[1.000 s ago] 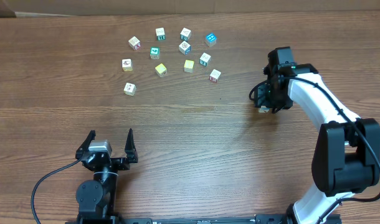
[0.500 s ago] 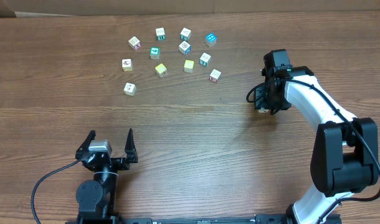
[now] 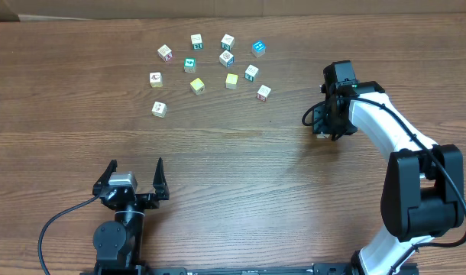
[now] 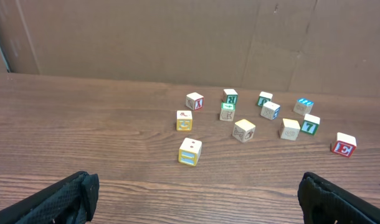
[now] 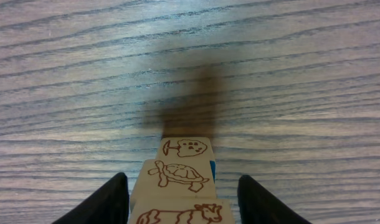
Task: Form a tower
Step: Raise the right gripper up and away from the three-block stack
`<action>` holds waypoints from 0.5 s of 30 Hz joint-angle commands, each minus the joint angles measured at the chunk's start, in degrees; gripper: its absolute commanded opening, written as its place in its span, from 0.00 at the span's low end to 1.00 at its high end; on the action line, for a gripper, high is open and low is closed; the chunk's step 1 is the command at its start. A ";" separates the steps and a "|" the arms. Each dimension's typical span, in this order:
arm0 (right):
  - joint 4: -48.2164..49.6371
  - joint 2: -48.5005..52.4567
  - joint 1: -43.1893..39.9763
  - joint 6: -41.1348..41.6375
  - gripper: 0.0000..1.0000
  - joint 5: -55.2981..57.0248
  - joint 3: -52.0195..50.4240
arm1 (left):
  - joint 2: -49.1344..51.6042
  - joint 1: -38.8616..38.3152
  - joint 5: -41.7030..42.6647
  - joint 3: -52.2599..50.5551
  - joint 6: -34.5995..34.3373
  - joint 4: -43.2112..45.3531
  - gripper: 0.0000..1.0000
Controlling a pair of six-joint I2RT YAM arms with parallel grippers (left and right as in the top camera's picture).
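tower upright, long axis vertical | right gripper straddles it, grip unclear | left gripper fingers apart

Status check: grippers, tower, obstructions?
Left gripper open, at near edge. Right gripper open, jaws astride tower. Three stacked cubes showing. Loose cubes well apart, nothing blocking.

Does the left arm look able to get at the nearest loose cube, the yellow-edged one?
Probably yes. The left pincer is open and faces the yellow-edged cube across bare table. Nothing lies between them, and the cube stands apart from the other loose cubes. Reach itself is unproven.
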 commanded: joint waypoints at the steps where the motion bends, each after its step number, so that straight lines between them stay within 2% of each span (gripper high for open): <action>1: 0.33 0.07 -0.09 0.70 0.51 0.61 -0.35 | -0.50 -0.20 0.07 -0.24 1.64 0.15 1.00; 15: 2.12 0.07 -0.09 0.68 0.51 0.59 -1.84 | -0.50 -0.20 0.09 -0.24 1.64 0.15 1.00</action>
